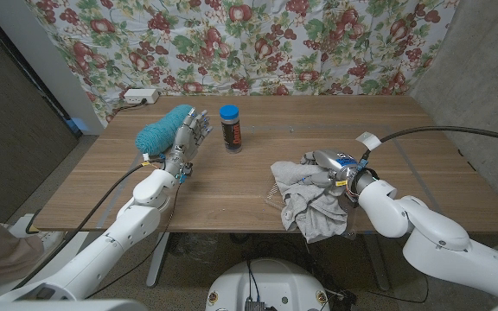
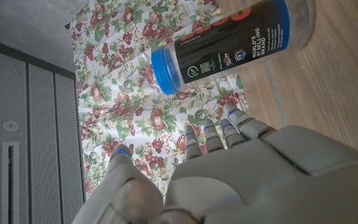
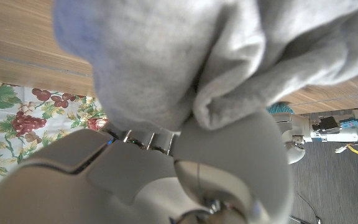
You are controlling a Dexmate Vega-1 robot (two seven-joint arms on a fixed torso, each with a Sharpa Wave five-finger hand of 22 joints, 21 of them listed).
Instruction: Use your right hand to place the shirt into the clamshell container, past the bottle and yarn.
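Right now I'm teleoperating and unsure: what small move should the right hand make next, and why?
Probably lower a little and let go. The right hand grips the grey shirt, which still drapes onto the clamshell container and the table, so lowering it should settle the cloth before it is released.

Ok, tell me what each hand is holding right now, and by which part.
The right hand grips the crumpled grey fabric shirt by a bunched fold near its upper edge. The left hand holds nothing, its fingers apart.
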